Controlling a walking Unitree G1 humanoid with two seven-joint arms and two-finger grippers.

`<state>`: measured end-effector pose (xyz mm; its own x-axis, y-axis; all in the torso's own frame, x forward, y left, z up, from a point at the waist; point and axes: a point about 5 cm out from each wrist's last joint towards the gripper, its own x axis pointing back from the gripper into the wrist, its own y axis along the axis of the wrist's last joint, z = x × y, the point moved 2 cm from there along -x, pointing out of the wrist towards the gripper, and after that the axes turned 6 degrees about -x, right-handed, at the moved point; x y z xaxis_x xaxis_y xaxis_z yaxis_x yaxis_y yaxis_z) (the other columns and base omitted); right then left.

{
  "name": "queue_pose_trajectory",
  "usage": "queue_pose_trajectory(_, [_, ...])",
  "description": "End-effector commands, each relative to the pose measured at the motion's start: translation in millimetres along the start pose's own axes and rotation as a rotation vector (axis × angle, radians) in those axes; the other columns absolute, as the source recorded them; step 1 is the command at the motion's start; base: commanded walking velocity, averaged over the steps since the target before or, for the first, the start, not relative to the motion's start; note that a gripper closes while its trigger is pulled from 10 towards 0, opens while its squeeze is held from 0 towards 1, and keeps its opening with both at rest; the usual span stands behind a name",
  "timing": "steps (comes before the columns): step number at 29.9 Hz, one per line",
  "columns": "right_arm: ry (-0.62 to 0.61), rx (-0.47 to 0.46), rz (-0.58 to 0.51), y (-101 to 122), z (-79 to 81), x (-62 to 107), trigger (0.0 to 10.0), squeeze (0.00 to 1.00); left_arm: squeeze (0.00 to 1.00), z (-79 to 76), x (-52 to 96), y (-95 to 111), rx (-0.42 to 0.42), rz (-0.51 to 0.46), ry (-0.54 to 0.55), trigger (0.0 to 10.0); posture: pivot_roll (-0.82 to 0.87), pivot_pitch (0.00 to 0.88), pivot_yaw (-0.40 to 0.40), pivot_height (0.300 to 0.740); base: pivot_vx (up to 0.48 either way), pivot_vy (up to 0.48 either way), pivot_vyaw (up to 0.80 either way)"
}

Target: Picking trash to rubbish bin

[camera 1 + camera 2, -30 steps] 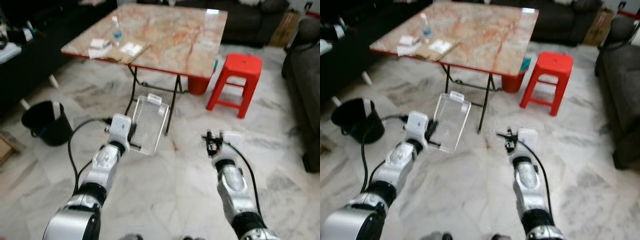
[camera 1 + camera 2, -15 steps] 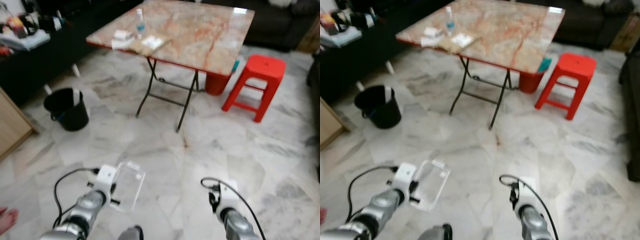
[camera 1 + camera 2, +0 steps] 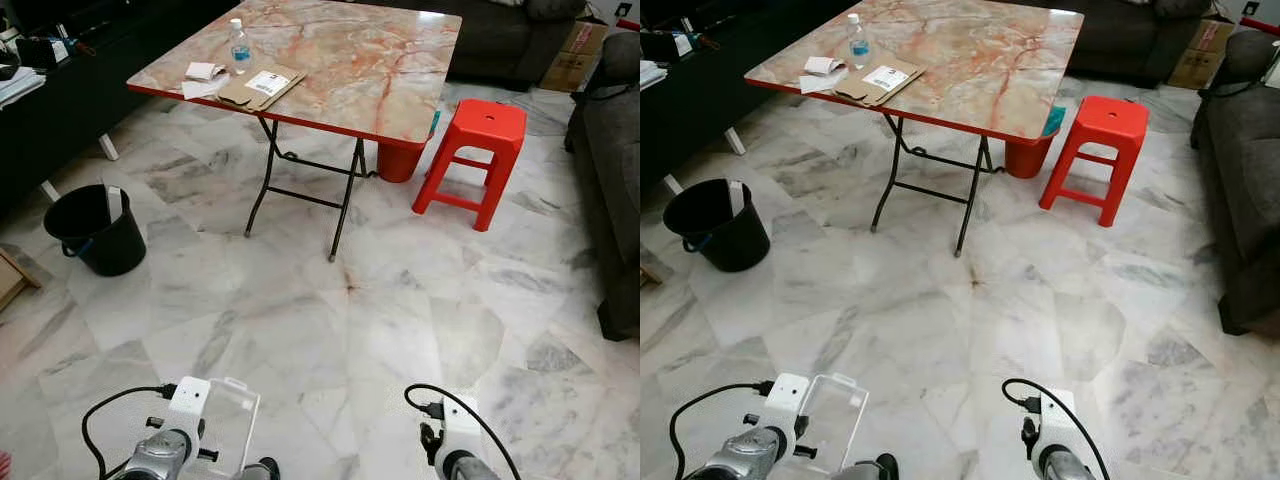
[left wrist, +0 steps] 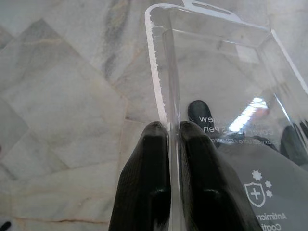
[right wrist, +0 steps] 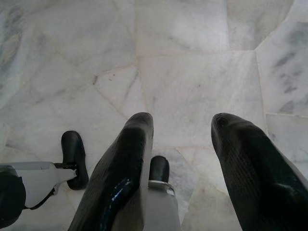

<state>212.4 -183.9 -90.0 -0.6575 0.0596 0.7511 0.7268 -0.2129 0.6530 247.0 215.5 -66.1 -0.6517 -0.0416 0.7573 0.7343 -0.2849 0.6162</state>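
Since the earlier frame, both arms had been lowered. The clear plastic package [image 4: 216, 96], judged light, stiff and slippery, was pinched at its edge by the left gripper [image 4: 173, 132]; the right gripper [image 5: 185, 132] was held wide, empty. The black bin [image 3: 95, 228] stood far left.

Bright even indoor light, sharp head views, glare on clear plastic packaging [image 4: 226, 91], soft shadows

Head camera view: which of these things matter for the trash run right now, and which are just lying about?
Part of the job:
- clear plastic package, pinched in the left hand
- black bin, on the floor left of the table

Lying about:
- folding table with a water bottle, papers and cardboard
- red stool
- right hand, open and holding nothing
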Motion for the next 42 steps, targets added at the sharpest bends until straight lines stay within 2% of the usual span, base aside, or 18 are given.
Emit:
queue_pose_trajectory(1, [-0.010,-0.004,-0.003,-1.6,0.1,0.4,10.0,0.00,0.00,1.3,0.4,-3.3,0.045,0.007,0.029,10.0,0.10,0.087,-0.020,0.740,0.000,0.000,0.00])
queue_pose_trajectory(7, [-0.015,-0.002,-0.012,-0.1,1.7,0.1,10.0,0.00,0.00,1.9,0.4,-2.4,0.030,0.003,0.034,10.0,0.11,0.074,-0.010,0.740,0.000,0.000,0.61])
queue_pose_trajectory(21, [-0.001,-0.009,-0.012,-0.7,8.0,-0.2,10.0,0.00,0.00,4.3,1.3,-6.2,0.023,0.007,0.046,10.0,0.11,0.077,-0.001,0.740,0.000,0.000,0.00])
queue_pose_trajectory(29, [-0.025,0.040,-0.019,-2.0,4.1,0.7,10.0,0.00,0.00,5.4,0.9,-3.2,0.036,-0.001,0.060,10.0,0.13,0.106,-0.012,0.740,0.255,0.000,0.20])
queue_pose_trajectory(34, [-0.014,-0.010,-0.022,-1.5,4.8,0.6,10.0,0.00,0.00,4.4,0.7,-2.4,0.038,-0.005,0.058,10.0,0.13,0.111,-0.011,0.740,0.259,0.000,0.57])
queue_pose_trajectory(42, [-0.004,0.013,-0.023,0.1,6.1,0.1,10.0,0.00,0.00,2.9,0.5,-1.7,0.046,-0.007,0.061,10.0,0.14,0.118,-0.023,0.740,0.259,0.000,0.00])
